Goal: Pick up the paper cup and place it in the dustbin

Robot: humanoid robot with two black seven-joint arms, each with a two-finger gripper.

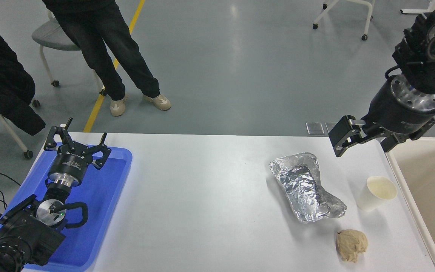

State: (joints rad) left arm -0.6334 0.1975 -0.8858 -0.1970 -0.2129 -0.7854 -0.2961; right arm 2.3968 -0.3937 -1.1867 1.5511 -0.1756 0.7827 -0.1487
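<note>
Cream paper cup (377,193): it is standing upright, mouth up, near the bench's (210,196) right edge, just beside the dustbin (425,196), so I judge the carry will be short.
Dustbin: it is sitting off the bench's right edge, its open top facing up, ready to receive.
My right gripper (357,138): I am hovering it above the bench's far right corner with jaws wide, touching nothing.
Cup against my jaws: it is lying nearer the camera than them and lower, well apart, not between them.
Neighbours: silver foil (306,187) and a tan paper ball (351,245) are lying close to the cup's left and near side, so I judge a careful descent is needed.
My left gripper (77,143): I am parking it, open, over the blue tray (104,204) at the bench's left edge.
</note>
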